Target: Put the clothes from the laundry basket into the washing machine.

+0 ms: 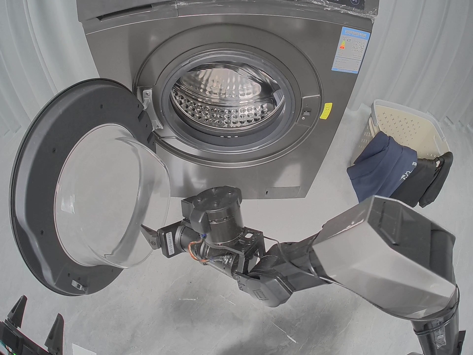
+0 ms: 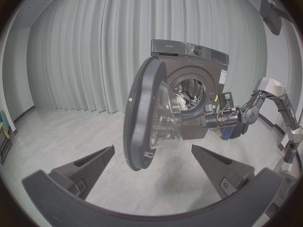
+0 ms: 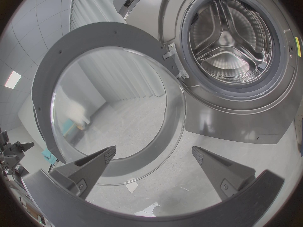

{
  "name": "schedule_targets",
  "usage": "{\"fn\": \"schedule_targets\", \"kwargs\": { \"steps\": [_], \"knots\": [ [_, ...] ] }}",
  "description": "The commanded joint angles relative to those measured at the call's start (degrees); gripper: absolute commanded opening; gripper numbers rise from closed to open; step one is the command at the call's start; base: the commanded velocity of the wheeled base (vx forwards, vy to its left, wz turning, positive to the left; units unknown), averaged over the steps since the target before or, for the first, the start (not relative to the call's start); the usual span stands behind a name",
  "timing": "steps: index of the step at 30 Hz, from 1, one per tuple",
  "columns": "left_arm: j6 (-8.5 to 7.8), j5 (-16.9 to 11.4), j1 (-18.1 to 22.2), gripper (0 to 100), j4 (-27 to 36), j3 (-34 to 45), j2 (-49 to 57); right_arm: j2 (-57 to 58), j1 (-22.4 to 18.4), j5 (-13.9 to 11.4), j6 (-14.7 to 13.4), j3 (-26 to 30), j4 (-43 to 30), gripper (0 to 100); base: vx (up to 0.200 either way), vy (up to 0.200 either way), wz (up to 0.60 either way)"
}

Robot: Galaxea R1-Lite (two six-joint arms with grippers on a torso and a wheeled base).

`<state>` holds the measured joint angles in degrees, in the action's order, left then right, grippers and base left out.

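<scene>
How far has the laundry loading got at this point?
Done: the washing machine door stands wide open. In hand: nothing; the right gripper is open beside the door's glass, the left gripper open too. Left: everything. The drum is empty, and the navy garment and black garment hang over the rim of the laundry basket.

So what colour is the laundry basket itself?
Cream, with perforated walls: the laundry basket shows best in the head view.
</scene>
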<state>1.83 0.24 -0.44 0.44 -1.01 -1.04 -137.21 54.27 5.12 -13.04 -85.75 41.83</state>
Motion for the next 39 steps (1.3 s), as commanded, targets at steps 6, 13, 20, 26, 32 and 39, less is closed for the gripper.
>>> {"fn": "schedule_targets", "kwargs": {
  "steps": [6,13,20,26,32,39],
  "knots": [
    [0.02,0.0,0.0,100,0.0,0.8,0.7,-12.1,2.4,2.4,0.0,-15.8,-1.0,100,0.0,0.0,0.0],
    [0.02,0.0,0.0,100,0.0,0.8,0.7,-7.6,1.1,2.5,-1.2,-14.2,-1.6,100,0.0,0.0,0.0],
    [0.02,0.0,0.0,100,0.0,0.8,0.7,9.1,-3.6,2.6,-1.9,2.8,-0.8,100,0.0,0.0,0.0],
    [0.02,0.0,0.0,100,0.0,0.8,0.7,29.6,-7.2,2.6,-1.6,25.0,-0.8,100,0.0,0.0,0.0],
    [-0.07,0.0,0.0,100,0.0,0.8,0.7,45.3,-8.7,4.5,-1.3,43.2,0.8,100,0.0,0.0,0.0],
    [0.11,0.0,-0.1,100,0.0,0.8,0.6,56.4,-15.2,4.6,0.6,57.6,7.1,100,0.0,0.0,0.0]
  ]
}}
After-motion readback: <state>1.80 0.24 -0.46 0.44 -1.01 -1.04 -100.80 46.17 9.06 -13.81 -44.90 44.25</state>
